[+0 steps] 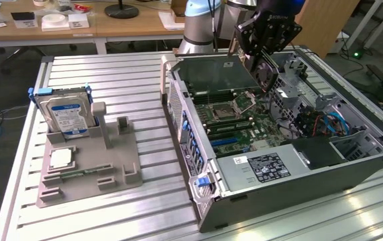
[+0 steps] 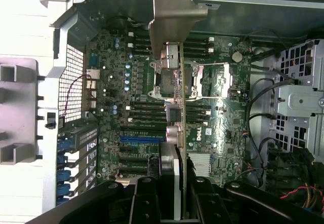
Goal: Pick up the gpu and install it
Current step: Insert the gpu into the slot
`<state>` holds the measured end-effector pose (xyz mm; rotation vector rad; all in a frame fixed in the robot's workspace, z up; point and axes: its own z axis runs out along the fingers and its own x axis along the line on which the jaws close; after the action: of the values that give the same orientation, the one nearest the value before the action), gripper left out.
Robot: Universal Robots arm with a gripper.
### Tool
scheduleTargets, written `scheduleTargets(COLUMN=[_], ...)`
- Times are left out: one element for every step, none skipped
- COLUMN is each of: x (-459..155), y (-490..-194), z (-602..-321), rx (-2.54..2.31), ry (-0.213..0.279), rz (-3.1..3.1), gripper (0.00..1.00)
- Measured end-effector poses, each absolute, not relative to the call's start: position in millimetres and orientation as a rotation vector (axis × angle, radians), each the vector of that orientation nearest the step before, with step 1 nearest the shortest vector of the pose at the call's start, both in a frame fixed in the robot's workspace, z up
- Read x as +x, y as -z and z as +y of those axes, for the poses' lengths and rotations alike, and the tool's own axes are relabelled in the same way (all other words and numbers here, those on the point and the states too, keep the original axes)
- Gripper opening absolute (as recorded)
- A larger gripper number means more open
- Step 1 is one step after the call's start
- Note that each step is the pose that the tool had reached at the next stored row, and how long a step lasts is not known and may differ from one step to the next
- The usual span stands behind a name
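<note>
Black pincer [image 1: 263,68] is clamped on the graphics card [image 1: 215,75], holding it on edge above the motherboard [image 1: 245,130] at the twelve o'clock end of the open computer case [image 1: 278,201] in the exterior view.

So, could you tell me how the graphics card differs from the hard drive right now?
The graphics card is a thin flat board with a dark face; the hard drive is a boxy silver block with a blue-white label. The graphics card is clamped in the gripper above the open computer case; the hard drive stands on edge in the grey stand on the table, at the exterior view's left. Both are rectangular computer parts.
</note>
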<state>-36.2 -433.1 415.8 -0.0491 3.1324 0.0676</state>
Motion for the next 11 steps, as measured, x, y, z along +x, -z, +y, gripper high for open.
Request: scheduleTargets(x=[-36.2,-36.2,-36.2,-36.2,-36.2,-36.2,-36.2,-36.2,-36.2,-36.2,-36.2], y=[-415.8,-415.8,-415.7,-415.7,-415.8,-415.8,-415.8,-415.8,-415.8,-415.8,-415.8], z=[-433.1,-433.1,-433.1,-433.1,-433.1,-433.1,-433.1,-433.1,-433.1,-433.1,-433.1], rx=[-0.049,-0.049,-0.049,-0.049,-0.049,-0.049,-0.050,-0.056,-0.067,-0.081,-0.095], ry=[-0.068,-0.068,-0.068,-0.068,-0.068,-0.068,-0.068,-0.068,-0.068,-0.068,-0.068], rz=[3.132,3.132,3.132,3.132,3.132,3.132,3.132,3.132,3.132,3.132,3.132], gripper=[0.28,0.28,0.28,0.28,0.28,0.28,0.28,0.28,0.28,0.28,0.28])
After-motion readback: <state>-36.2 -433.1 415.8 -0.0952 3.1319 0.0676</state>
